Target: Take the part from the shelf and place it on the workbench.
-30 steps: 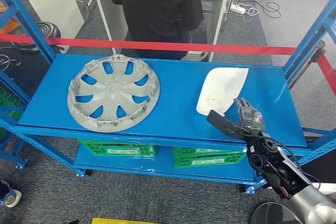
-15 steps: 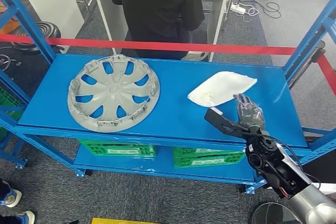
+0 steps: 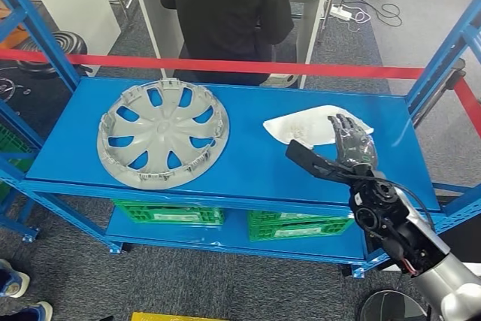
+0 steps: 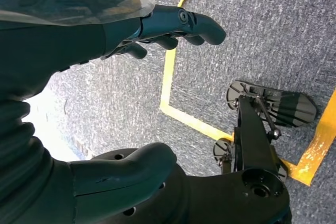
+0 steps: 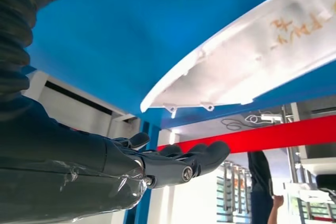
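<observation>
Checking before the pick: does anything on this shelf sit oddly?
Yes. The white part sits tipped up rather than flat on the blue shelf, next to the right hand. The hubcap lies flat.

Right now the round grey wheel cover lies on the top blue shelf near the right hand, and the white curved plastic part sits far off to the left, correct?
Not quite: the places are swapped. In the head view the white curved plastic part lies by the right hand, and the round grey wheel cover sits far to the left. Both are on the top blue shelf.
</observation>
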Robot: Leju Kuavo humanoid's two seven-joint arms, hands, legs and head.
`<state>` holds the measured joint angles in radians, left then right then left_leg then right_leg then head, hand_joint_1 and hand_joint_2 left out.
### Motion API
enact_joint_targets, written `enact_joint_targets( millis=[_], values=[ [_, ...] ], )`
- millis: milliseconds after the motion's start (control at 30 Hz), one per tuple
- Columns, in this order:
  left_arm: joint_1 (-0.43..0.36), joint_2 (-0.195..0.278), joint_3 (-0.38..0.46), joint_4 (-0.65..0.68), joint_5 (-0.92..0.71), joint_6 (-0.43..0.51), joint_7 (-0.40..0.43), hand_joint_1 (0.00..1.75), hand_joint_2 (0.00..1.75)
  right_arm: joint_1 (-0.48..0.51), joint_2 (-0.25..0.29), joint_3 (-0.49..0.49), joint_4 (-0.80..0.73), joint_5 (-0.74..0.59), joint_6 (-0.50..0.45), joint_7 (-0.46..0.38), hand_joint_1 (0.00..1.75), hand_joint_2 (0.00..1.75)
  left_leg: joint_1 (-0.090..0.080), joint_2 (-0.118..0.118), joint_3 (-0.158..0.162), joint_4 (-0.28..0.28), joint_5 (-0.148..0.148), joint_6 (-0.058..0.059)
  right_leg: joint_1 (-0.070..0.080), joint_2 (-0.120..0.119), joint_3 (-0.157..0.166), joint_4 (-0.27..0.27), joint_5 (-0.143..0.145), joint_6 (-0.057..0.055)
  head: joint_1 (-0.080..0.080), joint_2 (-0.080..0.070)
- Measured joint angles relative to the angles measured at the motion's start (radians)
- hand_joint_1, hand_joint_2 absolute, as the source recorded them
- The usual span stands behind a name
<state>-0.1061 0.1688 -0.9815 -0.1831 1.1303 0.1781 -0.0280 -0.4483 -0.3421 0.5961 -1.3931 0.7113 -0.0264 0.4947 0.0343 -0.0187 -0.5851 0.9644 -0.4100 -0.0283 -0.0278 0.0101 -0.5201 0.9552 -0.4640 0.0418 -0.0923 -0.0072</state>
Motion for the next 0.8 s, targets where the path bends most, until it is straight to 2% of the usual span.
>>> enact_joint_targets(
  millis=[400, 700, 800],
  values=[
    [-0.002, -0.001, -0.018, 0.0, -0.015, -0.003, 0.002, 0.0, 1.75, -0.02, -0.068, -0.028, 0.083, -0.107, -0.004, -0.023, 0.0, 1.75, 0.0, 0.0, 0.0, 0.0, 0.0, 0.0, 0.0, 0.0, 0.0, 0.0, 0.0, 0.0, 0.0, 0.0],
    [-0.006, -0.003, -0.025, 0.0, -0.018, -0.003, 0.003, 0.0, 1.75, -0.011, -0.081, -0.044, 0.15, -0.123, -0.013, -0.037, 0.0, 1.75, 0.0, 0.0, 0.0, 0.0, 0.0, 0.0, 0.0, 0.0, -0.001, 0.0, 0.0, 0.0, 0.0, 0.0],
    [-0.007, -0.003, -0.029, 0.0, -0.02, -0.003, 0.003, 0.0, 1.75, -0.011, -0.083, -0.044, 0.177, -0.133, -0.02, -0.065, 0.0, 1.75, 0.0, 0.0, 0.0, 0.0, 0.0, 0.0, 0.0, 0.0, 0.0, 0.0, 0.0, 0.0, 0.0, 0.0]
  ],
)
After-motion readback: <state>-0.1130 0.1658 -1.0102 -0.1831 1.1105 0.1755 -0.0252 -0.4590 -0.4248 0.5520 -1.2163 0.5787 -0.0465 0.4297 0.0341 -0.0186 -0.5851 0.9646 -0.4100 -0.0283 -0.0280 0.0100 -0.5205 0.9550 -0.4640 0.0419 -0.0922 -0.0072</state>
